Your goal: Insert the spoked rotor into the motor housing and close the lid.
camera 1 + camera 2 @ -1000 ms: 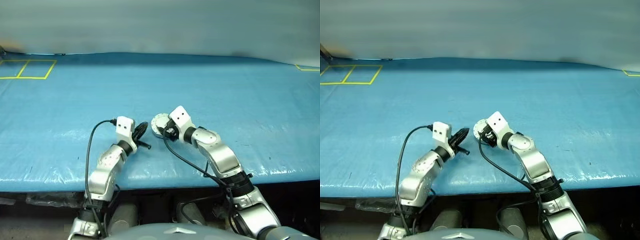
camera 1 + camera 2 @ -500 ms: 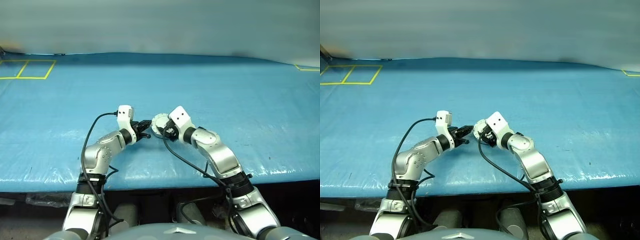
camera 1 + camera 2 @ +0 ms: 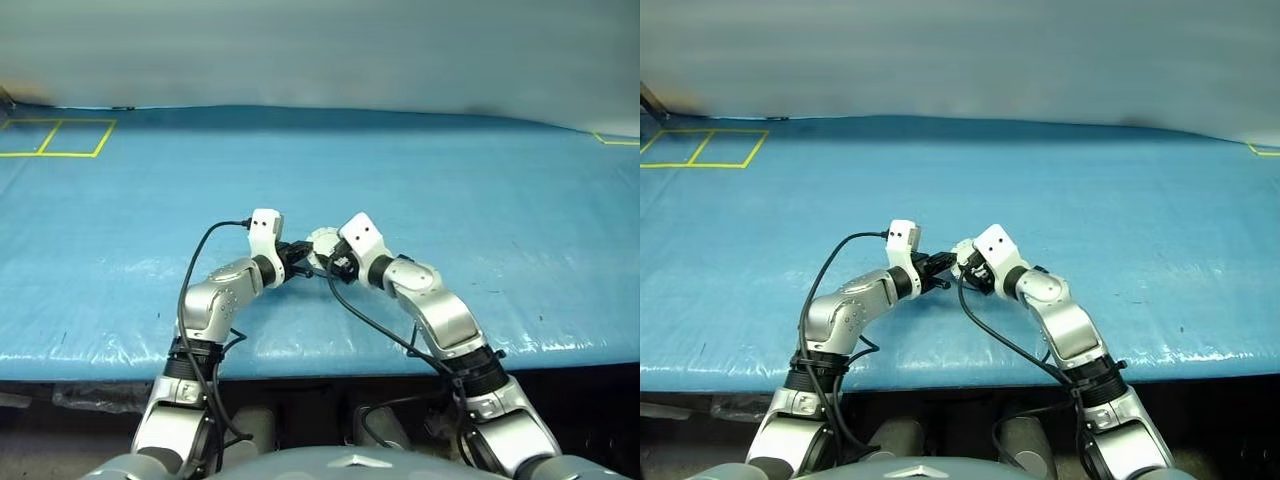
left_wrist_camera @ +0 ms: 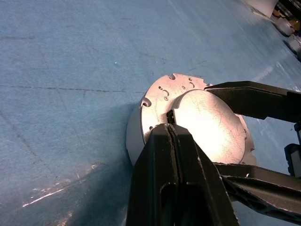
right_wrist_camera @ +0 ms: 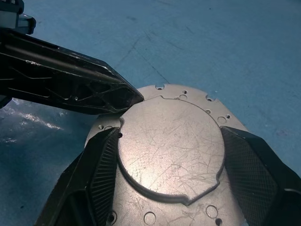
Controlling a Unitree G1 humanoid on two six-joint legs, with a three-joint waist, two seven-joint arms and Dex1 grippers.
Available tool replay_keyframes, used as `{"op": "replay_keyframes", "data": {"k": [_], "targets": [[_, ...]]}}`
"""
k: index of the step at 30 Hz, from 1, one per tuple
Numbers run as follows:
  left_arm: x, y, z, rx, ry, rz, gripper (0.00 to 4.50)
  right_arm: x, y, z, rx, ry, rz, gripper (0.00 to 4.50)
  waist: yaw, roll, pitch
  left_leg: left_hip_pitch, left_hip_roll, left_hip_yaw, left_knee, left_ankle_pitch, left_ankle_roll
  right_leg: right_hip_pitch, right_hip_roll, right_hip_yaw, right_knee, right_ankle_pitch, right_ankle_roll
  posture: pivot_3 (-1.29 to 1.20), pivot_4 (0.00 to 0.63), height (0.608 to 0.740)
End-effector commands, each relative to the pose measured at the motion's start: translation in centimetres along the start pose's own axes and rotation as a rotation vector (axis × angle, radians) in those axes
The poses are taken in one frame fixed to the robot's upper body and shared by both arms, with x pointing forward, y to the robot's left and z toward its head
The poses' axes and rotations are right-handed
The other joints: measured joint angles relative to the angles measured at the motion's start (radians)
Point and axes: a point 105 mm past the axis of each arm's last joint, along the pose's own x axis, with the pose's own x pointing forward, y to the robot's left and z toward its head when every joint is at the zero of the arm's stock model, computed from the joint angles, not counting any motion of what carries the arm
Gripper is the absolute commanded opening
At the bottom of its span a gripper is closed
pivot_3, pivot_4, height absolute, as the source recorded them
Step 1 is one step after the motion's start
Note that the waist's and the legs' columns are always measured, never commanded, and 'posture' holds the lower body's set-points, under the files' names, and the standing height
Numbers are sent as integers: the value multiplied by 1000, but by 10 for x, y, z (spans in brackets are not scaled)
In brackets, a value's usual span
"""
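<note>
Silver lid (image 5: 171, 153) lies closed on the housing (image 4: 136, 136) in the right wrist view, my right gripper (image 5: 174, 188) with jaws wide, clamped on its sides. Left wrist view: left gripper (image 4: 170, 129), jaws shut, tip on the lid. Head view: housing on the blue counter (image 3: 450, 180). I judge the task nearly complete.

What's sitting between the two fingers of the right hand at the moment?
The lid, its raised round centre filling the gap between the right hand's fingers, seen in the right wrist view.

robot test lab, wide table (image 3: 480, 190) under blue plastic sheet, yellow tape squares (image 3: 55, 138) far beyond the pincers, bare grey wall (image 3: 320, 50)
</note>
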Motion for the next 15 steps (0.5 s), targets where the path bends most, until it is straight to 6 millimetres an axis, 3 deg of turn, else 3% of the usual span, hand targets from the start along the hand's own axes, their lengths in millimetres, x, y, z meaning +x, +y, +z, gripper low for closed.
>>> {"op": "replay_keyframes", "data": {"k": [1,3,10,12,15], "targets": [[3,-4,-8,18,38,-9,0,-10,9,-36,81,103,20,3988,6,-1,0,0,0,0,-1,0,0,0,0,0,-1,0,0,0,150,740],[3,-4,-9,26,42,-8,0,-18,8,-35,103,86,5,4461,12,-1,0,0,-1,-1,-4,0,0,-1,-1,0,-2,0,0,0,150,740],[1,-2,-10,30,41,-6,0,-53,12,-12,201,-54,-16,4461,25,-1,-1,-2,-2,-1,-10,0,-1,-2,-2,-1,-4,0,1,0,150,740],[2,-2,-9,29,38,-8,0,-63,14,3,272,-157,-7,4461,26,-1,0,-3,-2,-1,-10,1,-2,-2,-2,-1,-4,0,1,0,150,740],[3,-2,-9,30,35,-8,0,-68,13,5,404,-204,-40,4461,24,-1,0,-7,-2,-2,-10,2,-3,-4,-2,-2,-4,0,1,0,150,740]]}}
